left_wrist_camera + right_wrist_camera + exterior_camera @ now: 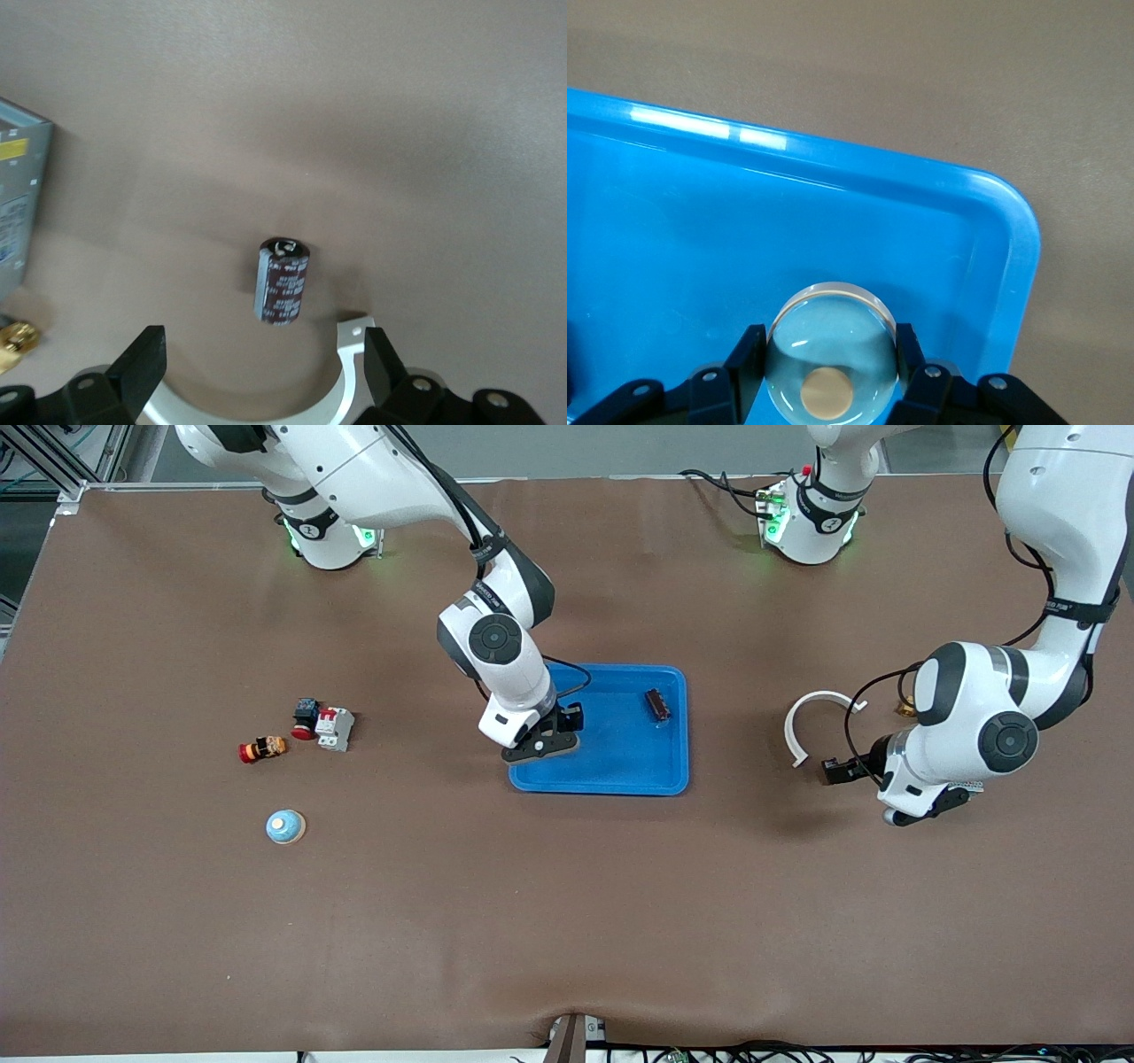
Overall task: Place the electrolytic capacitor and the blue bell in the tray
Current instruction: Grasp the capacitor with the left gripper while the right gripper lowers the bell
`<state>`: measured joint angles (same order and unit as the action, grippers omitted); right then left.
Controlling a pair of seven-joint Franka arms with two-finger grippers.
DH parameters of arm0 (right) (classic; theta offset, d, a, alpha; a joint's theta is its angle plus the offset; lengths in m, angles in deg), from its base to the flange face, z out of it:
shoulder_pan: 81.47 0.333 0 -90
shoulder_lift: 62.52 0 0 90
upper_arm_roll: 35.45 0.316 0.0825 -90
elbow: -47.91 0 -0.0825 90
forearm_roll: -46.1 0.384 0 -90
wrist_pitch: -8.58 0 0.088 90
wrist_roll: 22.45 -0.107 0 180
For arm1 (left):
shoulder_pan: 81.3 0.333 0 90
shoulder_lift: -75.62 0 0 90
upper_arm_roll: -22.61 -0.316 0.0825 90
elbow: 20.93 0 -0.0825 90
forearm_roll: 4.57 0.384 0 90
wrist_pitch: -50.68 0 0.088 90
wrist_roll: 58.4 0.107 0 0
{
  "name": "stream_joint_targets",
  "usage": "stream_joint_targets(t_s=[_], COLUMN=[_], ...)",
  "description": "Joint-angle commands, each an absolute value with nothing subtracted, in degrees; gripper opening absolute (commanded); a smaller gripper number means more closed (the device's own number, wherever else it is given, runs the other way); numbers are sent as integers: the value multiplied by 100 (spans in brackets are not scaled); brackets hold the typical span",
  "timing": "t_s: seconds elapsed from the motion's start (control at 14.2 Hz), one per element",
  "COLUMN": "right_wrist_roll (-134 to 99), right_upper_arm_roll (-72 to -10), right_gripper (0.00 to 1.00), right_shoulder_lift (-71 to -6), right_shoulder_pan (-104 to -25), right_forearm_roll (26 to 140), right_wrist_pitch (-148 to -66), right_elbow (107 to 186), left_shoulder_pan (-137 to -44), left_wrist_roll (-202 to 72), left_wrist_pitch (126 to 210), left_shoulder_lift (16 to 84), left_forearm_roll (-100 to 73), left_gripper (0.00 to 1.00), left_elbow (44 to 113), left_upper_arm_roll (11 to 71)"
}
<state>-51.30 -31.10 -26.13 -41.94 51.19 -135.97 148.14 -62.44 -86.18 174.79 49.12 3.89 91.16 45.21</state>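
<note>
Right gripper (828, 345): clenched on a blue bell (830, 363), one finger on each side of the dome, tan button facing my wrist camera. I hold it low over the tray (611, 784), inside the rim at the corner toward the right arm's end. That spot is bare tray floor, so the bell should settle flat there. Cannot tell whether the bell already touches the floor.

Left gripper (261, 345): released, fingers spread wide, nothing between them. It hangs over the table at the left arm's end, moving. Below it, in the left wrist view, a second capacitor (282, 281) sits on the brown table, apart from both fingers. A white open ring (811, 717) lies just beside it, with a small gold piece (16, 341) and a grey box (18, 204) farther off. The front view does not show this capacitor; my guess is the arm covers it.

Tray contents: an electrolytic capacitor (656, 703) lies on its side near the rim toward the left arm's end, well apart from the bell. Nothing else is in there.

Outside the tray: a second bell (285, 826) of the same look sits on the table toward the right arm's end. A red-capped button (262, 748), a black-and-red switch (306, 717) and a white breaker (335, 728) cluster farther from the front camera than it.

Judgement: one of each item is at the tray, so opening the right jaws would finish the placing.
</note>
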Motion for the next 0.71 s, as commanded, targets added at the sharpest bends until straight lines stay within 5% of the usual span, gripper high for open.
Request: stream_joint_targets(t_s=[0.0, 0.14, 0.42, 0.57, 0.64], right_wrist_roll=[-5278, -5278, -5278, -5269, -5269], right_upper_arm_roll=[-3211, -3211, -3211, -3211, -3211], right_gripper=[0, 0, 0, 10, 26], right_shoulder_lift=[-2569, -2552, -2464, -2429, -2429], right_shoulder_pan=[-4087, -4087, -4087, -4087, -4087], right_forearm_roll=[5067, 5058, 5005, 4996, 4970], right_wrist_pitch=[-13688, -13697, -13802, -13829, -13838], right_elbow=[14819, 14819, 14819, 14811, 14811], left_shoulder_pan=[-6161, -6161, -6153, -6153, -6153], left_wrist_roll=[-8600, -8600, -8600, -8600, -8600], left_wrist_pitch=[17698, 17724, 17874, 17918, 17944], left_shoulder_lift=[4856, 4768, 4636, 4557, 4513], left_forearm_roll=[501, 501, 501, 501, 510], left_gripper=[86, 79, 79, 79, 79], left_elbow=[9236, 9228, 9228, 9228, 9228], left_upper_arm_roll=[4563, 4563, 4563, 4563, 4555])
